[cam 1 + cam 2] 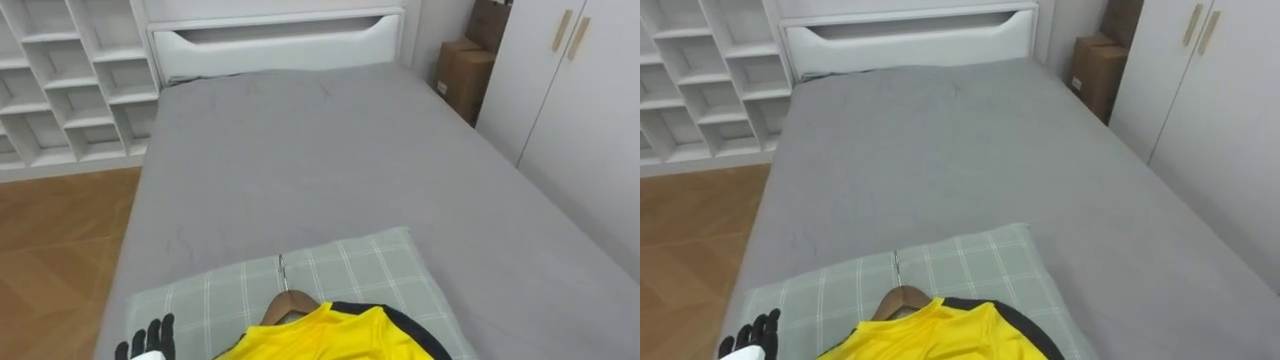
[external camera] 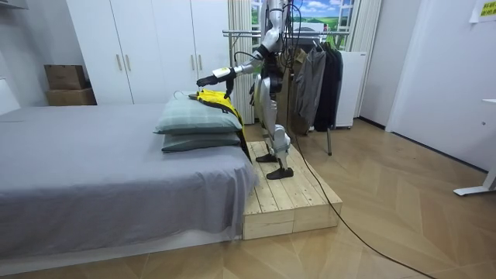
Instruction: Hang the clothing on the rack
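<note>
Since the shirt (image 1: pixel 320 335) lies on its hanger (image 1: pixel 287 302) atop the pillow (image 1: pixel 380 265), hook outward for grasping, the left hand (image 1: pixel 150 338) waits beside it, fingers spread, empty.

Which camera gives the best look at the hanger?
Left eye view: the hanger lies on the pillow, hook and wood clear of the shirt. Right eye view shows the same; room view, too small to tell.

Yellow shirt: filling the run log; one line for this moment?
yellow shirt: on hanger, atop pillow | left hand: open, beside shirt | stage: unhung
</note>
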{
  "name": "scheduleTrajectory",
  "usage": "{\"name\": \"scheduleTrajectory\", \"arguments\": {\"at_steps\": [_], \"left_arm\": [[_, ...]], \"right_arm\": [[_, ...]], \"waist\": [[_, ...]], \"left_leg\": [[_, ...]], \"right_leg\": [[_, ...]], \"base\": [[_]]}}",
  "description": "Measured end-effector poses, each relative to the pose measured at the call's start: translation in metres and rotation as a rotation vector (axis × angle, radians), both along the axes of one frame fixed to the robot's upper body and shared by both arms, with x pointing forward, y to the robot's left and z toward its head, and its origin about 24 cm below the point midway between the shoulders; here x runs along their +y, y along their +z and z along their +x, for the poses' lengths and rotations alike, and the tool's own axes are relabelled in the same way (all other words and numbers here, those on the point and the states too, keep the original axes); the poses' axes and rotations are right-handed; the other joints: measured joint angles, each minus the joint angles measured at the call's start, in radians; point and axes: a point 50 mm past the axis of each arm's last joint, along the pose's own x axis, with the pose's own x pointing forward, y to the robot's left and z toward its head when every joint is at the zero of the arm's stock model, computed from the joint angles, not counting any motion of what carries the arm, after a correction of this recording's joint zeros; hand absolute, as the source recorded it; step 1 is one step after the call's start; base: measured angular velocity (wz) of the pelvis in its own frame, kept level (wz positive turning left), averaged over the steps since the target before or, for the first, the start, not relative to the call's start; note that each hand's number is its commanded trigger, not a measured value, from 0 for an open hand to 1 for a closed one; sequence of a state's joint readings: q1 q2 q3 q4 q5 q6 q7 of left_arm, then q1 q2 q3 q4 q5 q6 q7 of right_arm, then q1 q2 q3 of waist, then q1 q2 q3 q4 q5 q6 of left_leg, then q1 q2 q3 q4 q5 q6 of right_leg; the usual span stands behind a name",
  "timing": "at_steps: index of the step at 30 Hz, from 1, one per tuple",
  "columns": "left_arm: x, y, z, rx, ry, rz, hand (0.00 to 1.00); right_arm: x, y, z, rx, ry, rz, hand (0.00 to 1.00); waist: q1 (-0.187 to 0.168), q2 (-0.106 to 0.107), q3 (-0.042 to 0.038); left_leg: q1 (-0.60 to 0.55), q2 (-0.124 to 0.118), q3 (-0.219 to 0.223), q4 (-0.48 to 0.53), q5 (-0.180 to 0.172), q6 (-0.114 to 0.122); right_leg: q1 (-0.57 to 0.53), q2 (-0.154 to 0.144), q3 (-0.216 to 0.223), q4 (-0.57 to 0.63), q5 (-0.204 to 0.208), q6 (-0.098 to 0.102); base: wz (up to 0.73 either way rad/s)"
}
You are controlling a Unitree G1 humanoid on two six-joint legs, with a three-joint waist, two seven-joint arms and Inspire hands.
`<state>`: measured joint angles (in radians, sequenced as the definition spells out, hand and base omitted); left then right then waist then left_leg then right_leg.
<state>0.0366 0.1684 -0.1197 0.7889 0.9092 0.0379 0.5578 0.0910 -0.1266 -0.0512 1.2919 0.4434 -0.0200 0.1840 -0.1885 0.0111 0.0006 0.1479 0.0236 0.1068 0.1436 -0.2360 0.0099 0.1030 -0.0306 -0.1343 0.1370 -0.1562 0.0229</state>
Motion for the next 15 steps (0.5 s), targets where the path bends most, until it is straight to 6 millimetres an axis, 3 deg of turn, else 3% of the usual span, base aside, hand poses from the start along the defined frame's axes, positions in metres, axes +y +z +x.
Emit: {"name": "scheduleTrajectory", "arguments": {"at_steps": [15], "left_arm": [[-0.0075,-0.0094,-0.0076,0.050,0.005,-0.024,0.00]], "right_arm": [[-0.0018,0.0003,-0.0022,-0.006,-0.042,0.003,0.00]], "waist": [[-0.028,0.012,0.0024]], "left_leg": [[0.000,0.004,0.029,-0.004,0.000,0.000]], "right_leg": [[-0.019,0.007,0.032,0.008,0.010,0.000]], "base": [[-0.06]]}}
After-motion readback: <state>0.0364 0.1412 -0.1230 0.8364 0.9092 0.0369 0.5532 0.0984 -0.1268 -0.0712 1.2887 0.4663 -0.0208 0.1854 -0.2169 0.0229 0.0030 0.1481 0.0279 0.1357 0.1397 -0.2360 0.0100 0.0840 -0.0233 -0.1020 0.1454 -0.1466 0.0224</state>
